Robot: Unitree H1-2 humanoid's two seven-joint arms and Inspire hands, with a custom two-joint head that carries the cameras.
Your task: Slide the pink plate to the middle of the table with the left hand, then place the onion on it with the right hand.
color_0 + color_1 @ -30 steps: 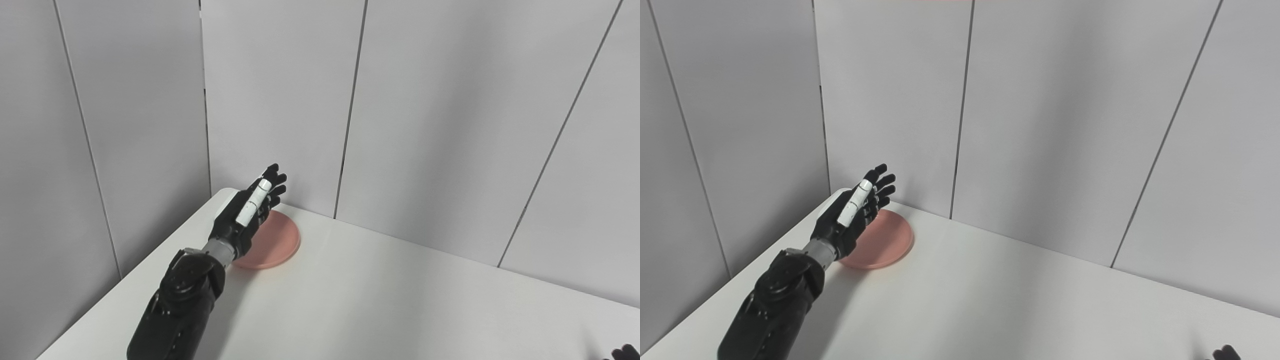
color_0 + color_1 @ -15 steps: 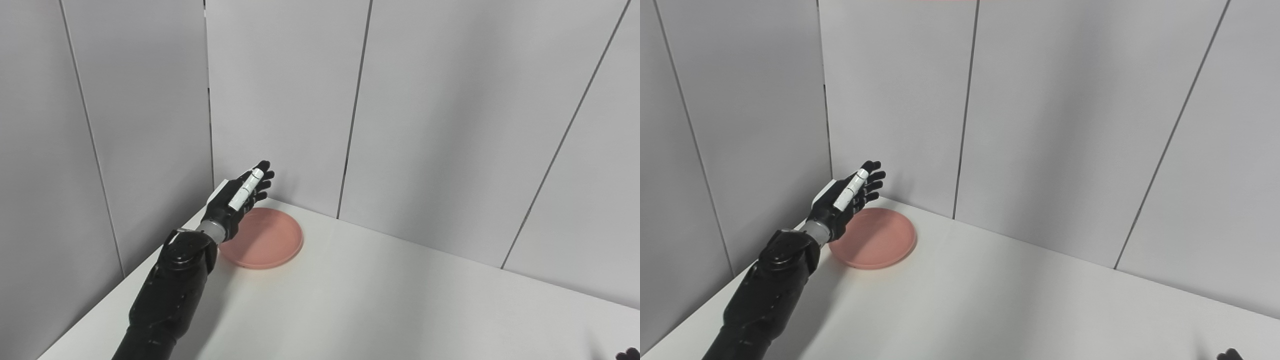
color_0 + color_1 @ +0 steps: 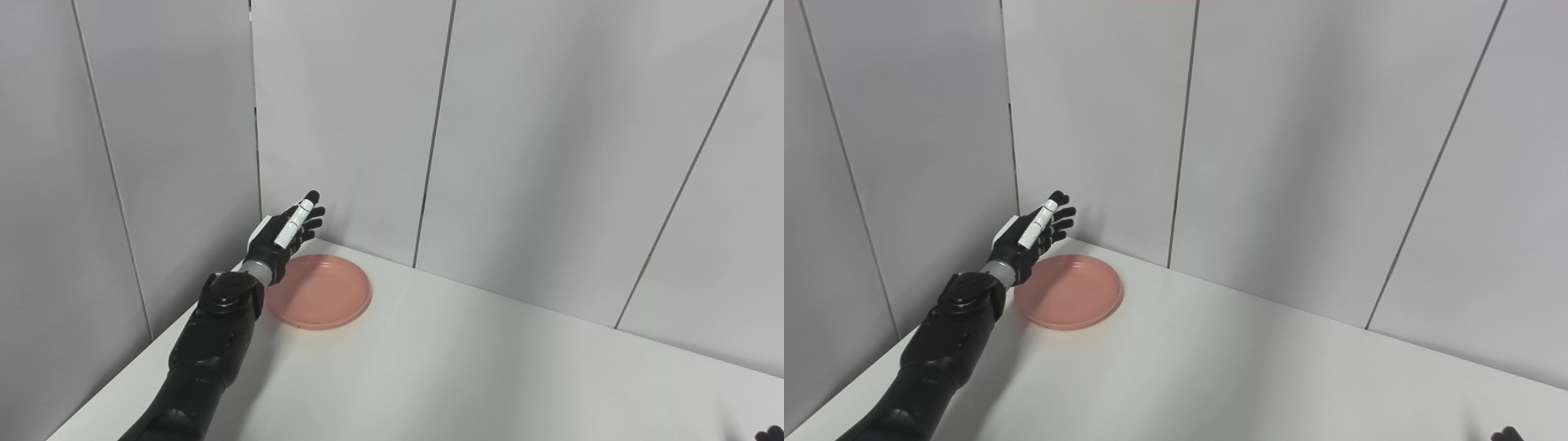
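Peeking in at the bottom right corner, only a dark tip of the right hand (image 3: 770, 434) showed, too little to tell how its fingers stood. Farther back on the white desk (image 3: 465, 367), the round pink plate (image 3: 321, 293) lay near the far left corner. Beyond its left rim, the black left hand (image 3: 283, 236) hovered raised, fingers (image 3: 312, 215) spread and holding nothing.

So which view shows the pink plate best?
The right eye view: the pink plate shows almost its whole rim, with the open left hand covering only its far-left edge. The left eye view shows the same plate with slightly more of it hidden by the wrist.
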